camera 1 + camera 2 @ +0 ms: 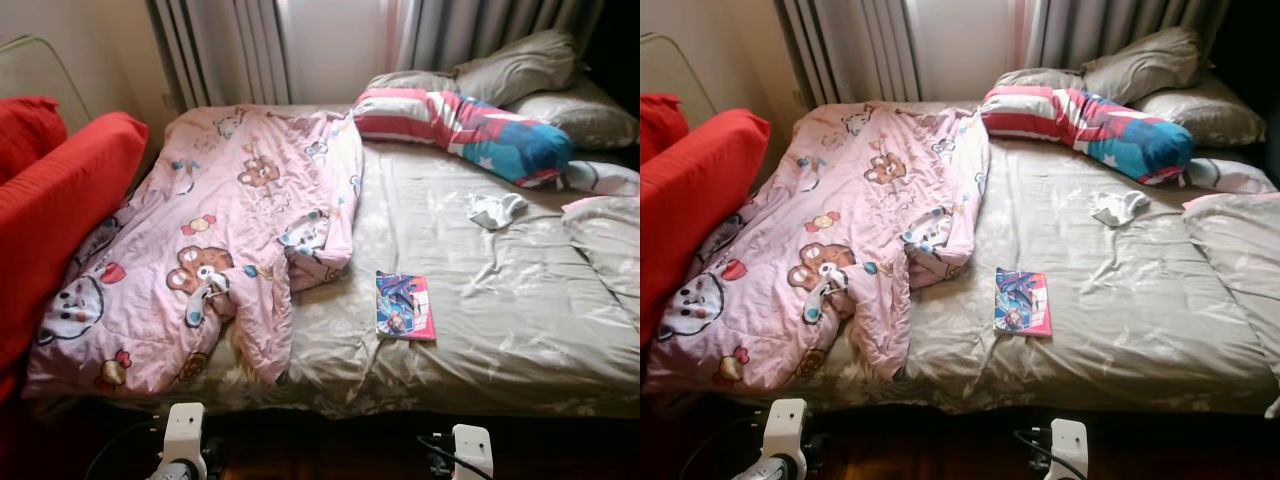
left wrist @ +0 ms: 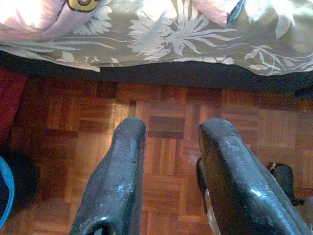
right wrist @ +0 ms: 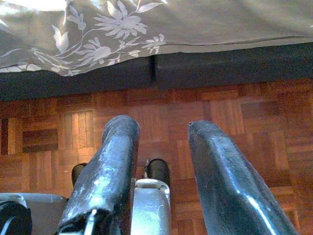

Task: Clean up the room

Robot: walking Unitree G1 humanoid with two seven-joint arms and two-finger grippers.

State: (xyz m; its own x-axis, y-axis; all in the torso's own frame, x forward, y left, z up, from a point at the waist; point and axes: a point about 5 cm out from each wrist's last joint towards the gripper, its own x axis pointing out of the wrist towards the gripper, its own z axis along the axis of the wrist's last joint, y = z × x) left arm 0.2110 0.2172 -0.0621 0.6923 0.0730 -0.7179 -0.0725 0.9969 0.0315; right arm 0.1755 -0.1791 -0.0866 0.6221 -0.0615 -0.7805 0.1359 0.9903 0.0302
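Red cushions (image 1: 60, 200): piled at the far left, against the bed's left side.
Pink blanket (image 1: 210, 250): crumpled over the left half of the bed (image 1: 480, 340), printed with bears and sweets; its long axis runs from the foot edge up toward the curtains (image 1: 230, 50).
Book (image 1: 404, 306): flat on the grey-beige sheet near the middle of the bed, just right of the blanket; its long axis points from the foot edge toward the head.
Striped pillow (image 1: 460, 125): red, white and blue, lying crosswise near the head, its long axis slanting down to the right.
White cloth (image 1: 497, 209): small crumpled piece, right of the book and below the striped pillow.
Grey pillows (image 1: 520, 70): stacked at the far right corner.
Left gripper (image 2: 168, 132): hangs low over the parquet floor (image 2: 166, 161) before the bed edge, jaws released, nothing between them.
Right gripper (image 3: 159, 129): likewise low over the floor, jaws parted and empty.
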